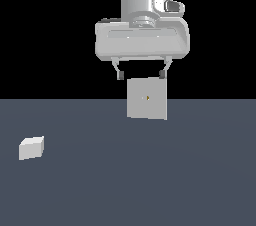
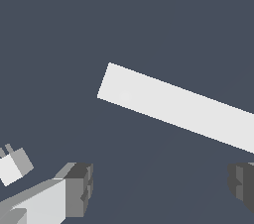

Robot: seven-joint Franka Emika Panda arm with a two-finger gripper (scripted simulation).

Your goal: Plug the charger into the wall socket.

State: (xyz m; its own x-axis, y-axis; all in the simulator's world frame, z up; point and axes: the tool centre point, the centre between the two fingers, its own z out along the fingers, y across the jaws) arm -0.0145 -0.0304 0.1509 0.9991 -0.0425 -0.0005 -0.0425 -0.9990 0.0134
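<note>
A flat, dark slate-blue worktop [image 1: 150, 180] fills the lower half of the exterior view and runs back to a straight horizon line. Its surface is plain and even in tone, with no markings, seams or edges visible. Above the horizon the background [image 1: 45, 30] is solid black, without any detail. In the wrist view the same slate-blue worktop [image 2: 149, 15] fills nearly the whole picture, again uniform and unmarked, with only a faint change of shade across it.
</note>
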